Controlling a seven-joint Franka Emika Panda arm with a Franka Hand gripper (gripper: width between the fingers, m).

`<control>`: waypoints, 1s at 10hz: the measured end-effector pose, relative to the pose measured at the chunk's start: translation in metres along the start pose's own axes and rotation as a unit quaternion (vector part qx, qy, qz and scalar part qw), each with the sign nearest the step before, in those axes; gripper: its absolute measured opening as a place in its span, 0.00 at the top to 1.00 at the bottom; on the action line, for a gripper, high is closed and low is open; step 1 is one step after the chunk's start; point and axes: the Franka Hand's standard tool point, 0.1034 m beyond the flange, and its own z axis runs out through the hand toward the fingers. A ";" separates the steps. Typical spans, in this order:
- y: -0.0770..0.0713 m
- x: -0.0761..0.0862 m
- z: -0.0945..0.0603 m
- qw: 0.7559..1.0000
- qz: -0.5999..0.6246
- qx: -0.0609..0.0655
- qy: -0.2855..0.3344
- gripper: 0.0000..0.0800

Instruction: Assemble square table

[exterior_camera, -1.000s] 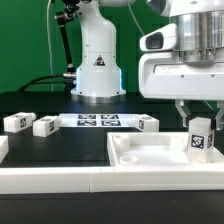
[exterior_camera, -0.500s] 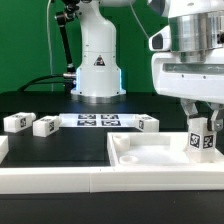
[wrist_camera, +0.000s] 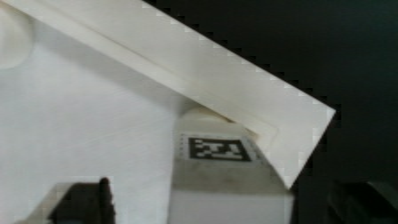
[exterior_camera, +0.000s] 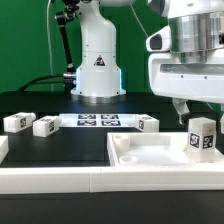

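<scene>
1. Here, in the exterior view, the gripper (exterior_camera: 200, 112) hangs just above the upright leg (exterior_camera: 202, 138). Its jaws are spread wider than the leg and hold nothing, and one finger (exterior_camera: 181, 110) shows clear of the leg's side.
2. Exterior view, position: the leg stands in the corner of the slab (exterior_camera: 150, 152) at the exterior view's right. The slab lies flat on the black table (exterior_camera: 60, 150), just behind the rail (exterior_camera: 50, 180). Three loose legs (exterior_camera: 45, 125) lie near the marker board (exterior_camera: 97, 121), well apart from the slab.
3. Exterior view, appearance: the slab is white plastic with a raised rim and shallow recessed panels. The leg is short, white and blocky, with a black-and-white tag on the face turned to the camera.
4. Exterior view, handling (a judgement): expect both parts to be light, rigid and smooth. A leg could slip or tip in a loose pinch, and the slab may slide on the table if you push it sideways.
5. Wrist view: you look down on the slab (wrist_camera: 89, 110) at its rimmed corner, with the leg (wrist_camera: 222, 150) set close inside that corner, tag showing. One dark finger (wrist_camera: 86, 200) stands apart from the leg, touching nothing. You cannot tell from here whether the leg is fully seated.
6. Wrist view, hold (a judgement): take a leg across two flat opposite sides, near mid-height, so it stays upright. Move the slab by its rim, not by the thin panels.
</scene>
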 end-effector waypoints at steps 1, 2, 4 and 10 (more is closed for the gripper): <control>0.000 0.000 0.001 0.999 -0.044 0.003 0.002 0.22; 0.000 0.001 0.001 0.997 -0.071 0.002 0.002 0.19; 0.000 0.001 0.001 0.988 -0.153 0.002 0.003 0.19; 0.004 0.001 -0.001 0.911 -0.411 -0.041 0.010 0.19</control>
